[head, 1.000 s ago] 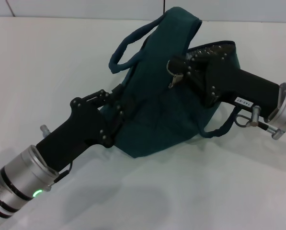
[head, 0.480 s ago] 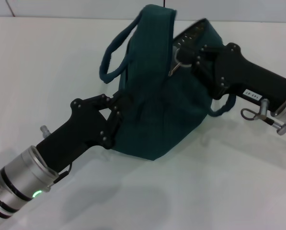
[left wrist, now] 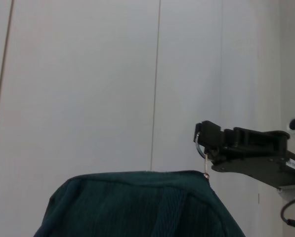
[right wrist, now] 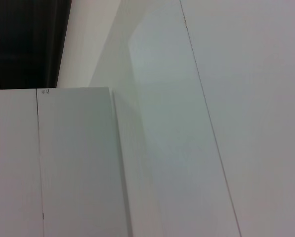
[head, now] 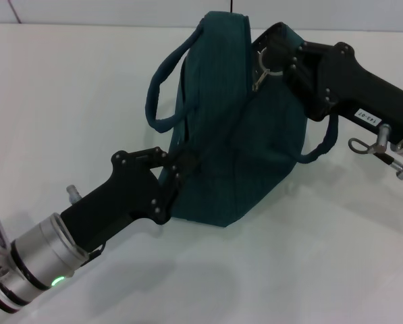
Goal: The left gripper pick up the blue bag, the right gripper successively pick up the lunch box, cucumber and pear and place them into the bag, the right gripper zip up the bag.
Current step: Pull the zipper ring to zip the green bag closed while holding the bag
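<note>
The blue bag (head: 248, 148) stands upright on the white table (head: 66, 101), with one loop handle on its left and one on its right. My left gripper (head: 177, 169) is shut on the bag's lower left side. My right gripper (head: 269, 54) is at the bag's top edge, shut on the ring zipper pull (head: 260, 67). A little foil lining shows. The left wrist view shows the bag's top (left wrist: 137, 207) with the right gripper (left wrist: 204, 140) holding the zipper pull (left wrist: 205, 163) above its corner. The lunch box, cucumber and pear are out of view.
The white table runs all round the bag, with a pale wall (head: 120, 10) behind it. The right wrist view shows only white wall panels (right wrist: 187, 148) and a dark strip.
My right gripper has drawn the zipper pull up and toward the bag's far end. The foil-lined opening seen earlier still shows in part. The bag stands more upright, and my left arm has shifted slightly right.
</note>
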Motion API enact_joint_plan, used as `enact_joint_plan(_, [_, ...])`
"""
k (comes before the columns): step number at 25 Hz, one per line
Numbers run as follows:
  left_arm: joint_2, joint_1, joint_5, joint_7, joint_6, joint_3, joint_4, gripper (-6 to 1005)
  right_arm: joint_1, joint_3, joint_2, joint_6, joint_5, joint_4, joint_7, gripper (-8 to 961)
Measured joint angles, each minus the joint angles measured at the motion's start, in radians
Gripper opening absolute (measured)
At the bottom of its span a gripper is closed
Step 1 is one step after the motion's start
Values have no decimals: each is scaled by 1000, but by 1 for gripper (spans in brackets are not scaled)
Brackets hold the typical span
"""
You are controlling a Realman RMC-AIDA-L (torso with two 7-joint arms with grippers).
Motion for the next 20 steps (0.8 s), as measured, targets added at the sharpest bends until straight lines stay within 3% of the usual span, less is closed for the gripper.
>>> enact_joint_plan(13, [10, 10, 8, -7, 25, 1, 8, 53, 0, 9, -2, 14, 1, 31, -8, 16])
enact_joint_plan(20, [12, 47, 9, -8, 78, 3, 57, 52, -1, 53, -4, 14, 3, 61, -10, 16])
